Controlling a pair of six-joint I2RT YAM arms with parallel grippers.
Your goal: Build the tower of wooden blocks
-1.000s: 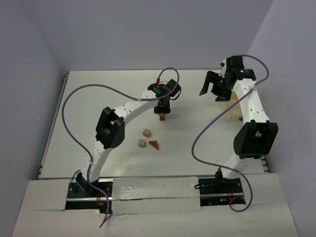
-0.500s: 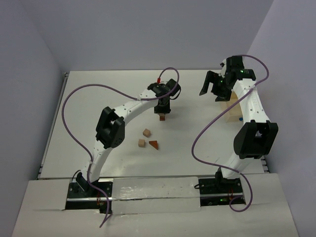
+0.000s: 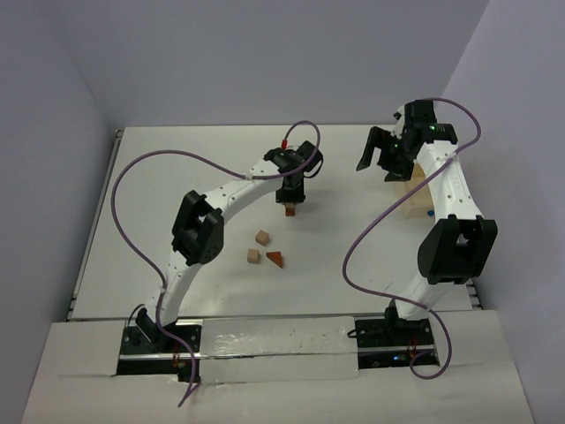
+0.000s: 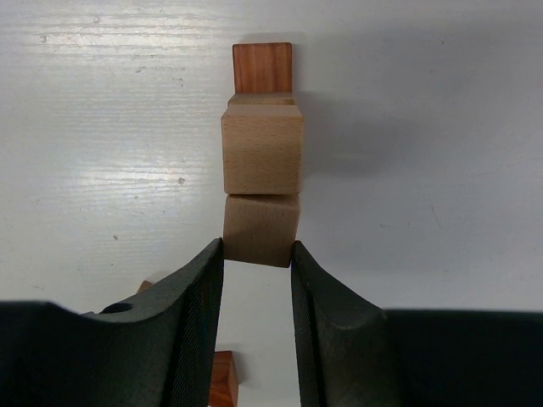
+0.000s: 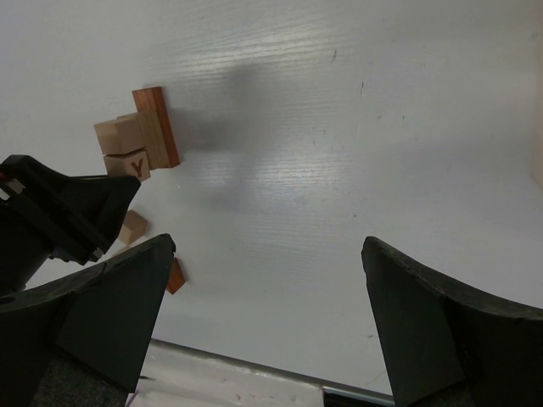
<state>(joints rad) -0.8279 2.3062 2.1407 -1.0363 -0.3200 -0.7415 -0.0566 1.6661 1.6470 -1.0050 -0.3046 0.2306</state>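
Stacking: my left end effector clamps a tan cube atop the tower, right end effector wide and empty; next, I judge, comes a gentle release.

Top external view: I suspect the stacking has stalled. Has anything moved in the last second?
Nothing visibly changed. The left tool stays shut on the top tan block of the tower, the right tool stays open and raised, and the three loose blocks lie where they were.
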